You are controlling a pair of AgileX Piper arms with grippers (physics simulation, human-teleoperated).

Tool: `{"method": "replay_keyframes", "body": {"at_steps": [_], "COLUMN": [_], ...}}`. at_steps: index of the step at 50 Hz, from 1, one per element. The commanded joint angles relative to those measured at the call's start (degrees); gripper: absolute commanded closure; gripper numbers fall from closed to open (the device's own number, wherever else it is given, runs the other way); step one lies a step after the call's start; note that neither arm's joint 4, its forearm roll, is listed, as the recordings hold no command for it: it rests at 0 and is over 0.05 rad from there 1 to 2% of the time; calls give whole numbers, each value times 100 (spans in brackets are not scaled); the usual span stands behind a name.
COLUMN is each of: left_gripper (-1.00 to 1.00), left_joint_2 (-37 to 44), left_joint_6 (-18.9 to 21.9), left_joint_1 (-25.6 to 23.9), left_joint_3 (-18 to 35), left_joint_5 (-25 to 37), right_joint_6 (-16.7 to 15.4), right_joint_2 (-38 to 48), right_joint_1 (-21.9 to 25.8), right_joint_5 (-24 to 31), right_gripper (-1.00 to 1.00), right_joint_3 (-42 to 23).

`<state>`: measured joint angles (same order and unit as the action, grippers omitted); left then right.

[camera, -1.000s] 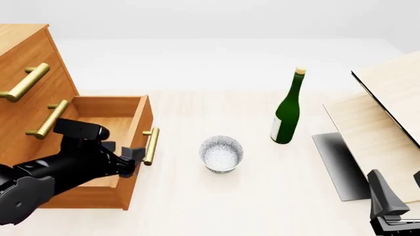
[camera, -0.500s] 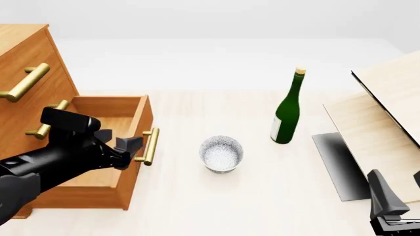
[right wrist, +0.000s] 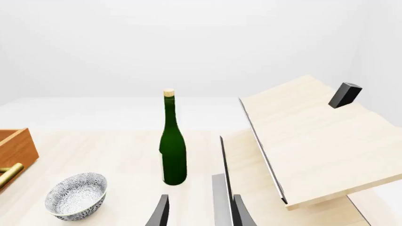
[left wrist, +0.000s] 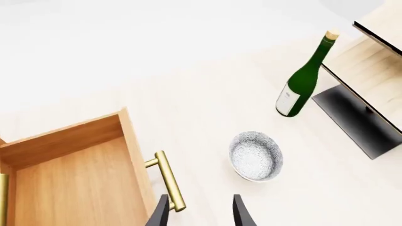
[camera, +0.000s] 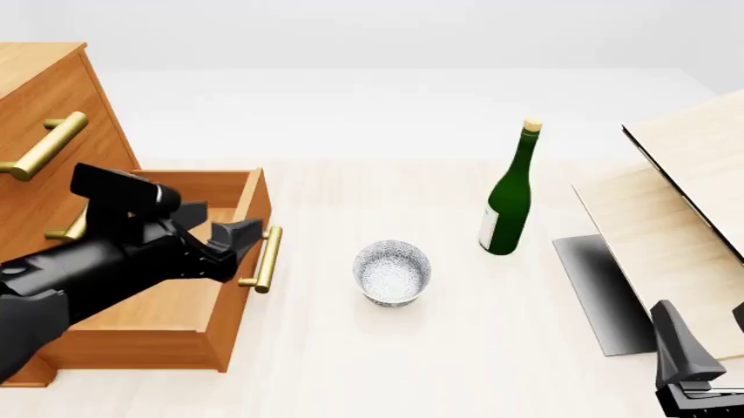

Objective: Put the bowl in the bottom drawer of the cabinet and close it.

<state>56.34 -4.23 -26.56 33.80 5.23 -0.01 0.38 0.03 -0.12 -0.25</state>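
The speckled white bowl (camera: 392, 272) stands upright on the table, to the right of the cabinet (camera: 47, 96). The bottom drawer (camera: 233, 322) is pulled out and shows an empty floor (left wrist: 69, 188). Its brass handle (camera: 267, 259) faces the bowl. My left gripper (camera: 221, 228) hovers open above the drawer's front edge, holding nothing. In the left wrist view the left gripper (left wrist: 199, 214) has the handle's end (left wrist: 168, 181) beside one finger and the bowl (left wrist: 255, 155) ahead. My right gripper (right wrist: 199, 212) is open low at the front right, far from the bowl (right wrist: 76, 195).
A green wine bottle (camera: 508, 196) stands upright behind and right of the bowl. A pale wooden board structure (camera: 686, 218) with a dark base panel (camera: 598, 292) fills the right side. Two upper drawers are shut, each with a brass handle (camera: 47, 144).
My left gripper has come off the drawer handle and risen up and back over the drawer's front edge. The drawer stays open. The bowl, bottle and right arm have not moved.
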Motion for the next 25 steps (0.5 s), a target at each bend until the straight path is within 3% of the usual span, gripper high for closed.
{"method": "replay_keyframes", "body": {"at_steps": [1, 25], "left_gripper": [-100, -100], "left_joint_2": [135, 689], "left_joint_6": [47, -152], "left_joint_1": [-166, -658], "left_joint_3": [231, 666], "left_joint_5": [-60, -364], "right_joint_6": [-1, 0], "right_joint_2": [1, 1], "right_joint_1": [0, 1], "right_joint_5": [0, 0], "right_gripper": [-100, -100], "right_joint_3": [0, 0]}}
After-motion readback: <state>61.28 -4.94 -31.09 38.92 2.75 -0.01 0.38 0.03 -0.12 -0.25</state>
